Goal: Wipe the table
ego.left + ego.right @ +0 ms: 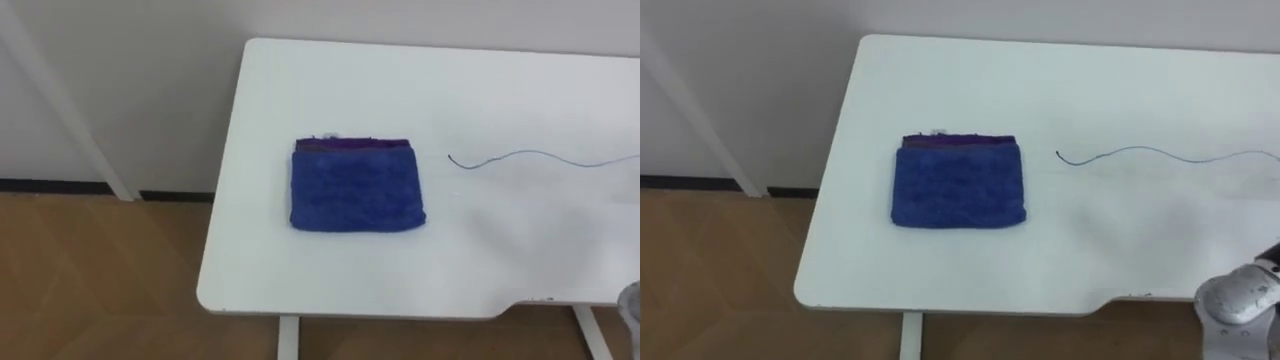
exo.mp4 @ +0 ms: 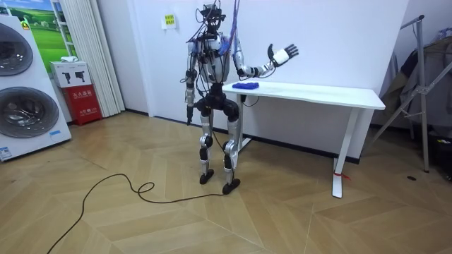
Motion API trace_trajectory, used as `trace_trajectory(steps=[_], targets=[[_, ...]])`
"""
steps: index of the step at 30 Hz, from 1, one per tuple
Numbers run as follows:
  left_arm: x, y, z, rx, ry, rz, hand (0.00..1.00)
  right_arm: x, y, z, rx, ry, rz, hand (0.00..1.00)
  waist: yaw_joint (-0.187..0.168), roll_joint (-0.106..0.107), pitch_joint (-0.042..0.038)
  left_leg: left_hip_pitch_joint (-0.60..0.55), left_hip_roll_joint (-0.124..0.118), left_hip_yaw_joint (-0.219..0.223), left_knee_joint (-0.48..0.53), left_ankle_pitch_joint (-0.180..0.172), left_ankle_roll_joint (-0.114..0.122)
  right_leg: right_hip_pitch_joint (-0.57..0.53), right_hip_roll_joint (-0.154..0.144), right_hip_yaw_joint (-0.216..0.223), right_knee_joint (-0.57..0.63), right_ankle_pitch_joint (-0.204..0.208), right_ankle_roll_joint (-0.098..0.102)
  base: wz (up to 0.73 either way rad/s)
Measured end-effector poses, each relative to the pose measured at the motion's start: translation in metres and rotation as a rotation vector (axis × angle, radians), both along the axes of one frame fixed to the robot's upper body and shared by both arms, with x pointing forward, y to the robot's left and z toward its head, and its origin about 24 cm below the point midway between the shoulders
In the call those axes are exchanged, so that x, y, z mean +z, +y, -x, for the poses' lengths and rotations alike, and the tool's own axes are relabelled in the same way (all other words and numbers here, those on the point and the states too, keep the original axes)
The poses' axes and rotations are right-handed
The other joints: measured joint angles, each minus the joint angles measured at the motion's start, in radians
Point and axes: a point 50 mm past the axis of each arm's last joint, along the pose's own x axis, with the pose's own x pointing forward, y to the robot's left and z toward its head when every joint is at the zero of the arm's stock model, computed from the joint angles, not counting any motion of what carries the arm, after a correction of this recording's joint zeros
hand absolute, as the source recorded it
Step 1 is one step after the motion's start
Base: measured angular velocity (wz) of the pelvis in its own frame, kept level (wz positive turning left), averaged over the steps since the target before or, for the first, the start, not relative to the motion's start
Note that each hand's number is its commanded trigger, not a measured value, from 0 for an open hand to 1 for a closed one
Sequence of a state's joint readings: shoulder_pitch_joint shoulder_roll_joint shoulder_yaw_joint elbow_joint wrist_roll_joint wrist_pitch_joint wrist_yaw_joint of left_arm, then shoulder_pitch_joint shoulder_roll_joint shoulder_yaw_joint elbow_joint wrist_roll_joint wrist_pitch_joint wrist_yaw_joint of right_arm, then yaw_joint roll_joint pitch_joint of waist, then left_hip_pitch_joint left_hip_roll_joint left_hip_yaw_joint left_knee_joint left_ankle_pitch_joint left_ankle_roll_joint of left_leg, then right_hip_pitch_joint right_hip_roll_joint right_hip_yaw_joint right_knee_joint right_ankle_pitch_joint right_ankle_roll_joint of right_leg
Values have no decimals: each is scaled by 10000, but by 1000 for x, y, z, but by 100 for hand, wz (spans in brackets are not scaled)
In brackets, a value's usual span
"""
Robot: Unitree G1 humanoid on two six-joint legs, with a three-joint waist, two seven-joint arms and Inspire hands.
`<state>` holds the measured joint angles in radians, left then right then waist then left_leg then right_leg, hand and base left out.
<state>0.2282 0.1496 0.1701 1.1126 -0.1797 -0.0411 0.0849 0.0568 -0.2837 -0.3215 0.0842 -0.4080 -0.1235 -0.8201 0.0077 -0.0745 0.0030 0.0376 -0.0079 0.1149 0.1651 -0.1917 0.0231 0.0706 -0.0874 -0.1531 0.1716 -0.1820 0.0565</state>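
Note:
A folded blue cloth (image 1: 357, 187) lies flat on the white table (image 1: 330, 270), near its left end and a little back from the front edge. A purple strip shows along the cloth's far edge. A thin dark wavy line (image 1: 530, 157) runs over the tabletop to the right of the cloth. In the room view I stand at the table's left end, facing the wall. My right hand (image 2: 282, 53) is raised high above the tabletop with its fingers spread, well clear of the cloth (image 2: 246, 85). My left hand (image 2: 188, 113) hangs at my side.
The table's rounded left corner and front edge drop to a wooden floor (image 1: 100, 280). A white slanted post (image 1: 70, 110) stands against the wall on the left. In the room view, washing machines (image 2: 25, 92) and a red box (image 2: 79, 99) stand far left, and a metal stand (image 2: 424, 85) far right.

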Motion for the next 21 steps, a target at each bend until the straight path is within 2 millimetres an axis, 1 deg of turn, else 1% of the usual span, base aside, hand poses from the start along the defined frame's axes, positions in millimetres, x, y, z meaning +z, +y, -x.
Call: trace_trajectory(steps=[2, 6, 9, 10, 11, 12, 13, 15, 16, 18, 20, 21], targets=[[0, -1, 0, -98, -8, 82, 0, 7, 9, -7, 684, 15, 298, 0, 28, -10, -3, 18, -6, -87, 7, 2, -3, 61, 2, -38, -5, 0, 1, 11], [-1, -3, 0, -424, 64, 84, 0, 17, 19, -18, 1651, 189, 754, 0, 67, -20, 4, -1, -7, -138, 1, 2, -3, 70, 1, -152, -10, 0, 1, 4], [0, -3, -3, -569, 1, 48, 0, 29, 37, -24, 2636, 264, 1370, 0, 262, -100, 57, 0, 6, -146, -5, 5, -10, 72, 14, -151, -14, -1, 1, 0], [0, -3, -3, -588, -36, 41, 0, 29, 41, -25, 2824, 308, 1435, 0, 292, -120, 65, 2, 8, -147, -3, 6, -10, 72, 16, -147, -14, 0, 1, 0], [0, -3, -5, -684, -70, 18, 0, 28, 48, -28, 3186, 607, 1726, 0, 349, -176, 52, 4, 7, -146, -1, 6, -11, 69, 15, -146, -15, 0, 0, 0], [1, -3, -6, -721, -101, 12, 0, 26, 51, -29, 3339, 775, 1885, 0, 393, -196, 45, 6, 6, -145, 0, 6, -11, 66, 15, -141, -15, 0, 0, 0], [1, -3, -8, -838, -161, -11, 0, 24, 57, -31, 3626, 1081, 2199, 0, 522, -227, 39, -1, 3, -136, 1, 6, -11, 46, 10, -138, -13, 1, -1, 0], [1, -2, -11, -911, -243, -5, 0, 22, 65, -34, 4013, 1430, 2570, 0, 637, -258, 18, -7, 0, -136, 0, 6, -10, 44, 3, -147, -14, 1, -1, 0], [2, -2, -12, -968, -257, -11, 0, 21, 70, -35, 4203, 1662, 2959, 0, 780, -260, 18, -5, -1, -179, 1, 6, -11, 48, 4, -144, -17, 1, -1, 0], [2, -1, -13, -1097, -265, -60, 0, 21, 84, -41, 4850, 1953, 3521, 0, 814, -266, 23, -14, 0, -288, 8, 9, -14, 84, 4, -244, -42, 1, -1, 10], [2, 0, -14, -1269, -236, -101, 0, 19, 95, -44, 5359, 2247, 3896, 0, 797, -275, 29, -12, 2, -378, 13, 16, -27, 144, 6, -436, -48, 1, -1, 19], [3, 1, -15, -1391, -233, -116, 0, 18, 102, -45, 5683, 2434, 4097, 0, 829, -293, 31, -15, 7, -407, 11, 21, -34, 160, 14, -465, -48, 1, -1, 15]])
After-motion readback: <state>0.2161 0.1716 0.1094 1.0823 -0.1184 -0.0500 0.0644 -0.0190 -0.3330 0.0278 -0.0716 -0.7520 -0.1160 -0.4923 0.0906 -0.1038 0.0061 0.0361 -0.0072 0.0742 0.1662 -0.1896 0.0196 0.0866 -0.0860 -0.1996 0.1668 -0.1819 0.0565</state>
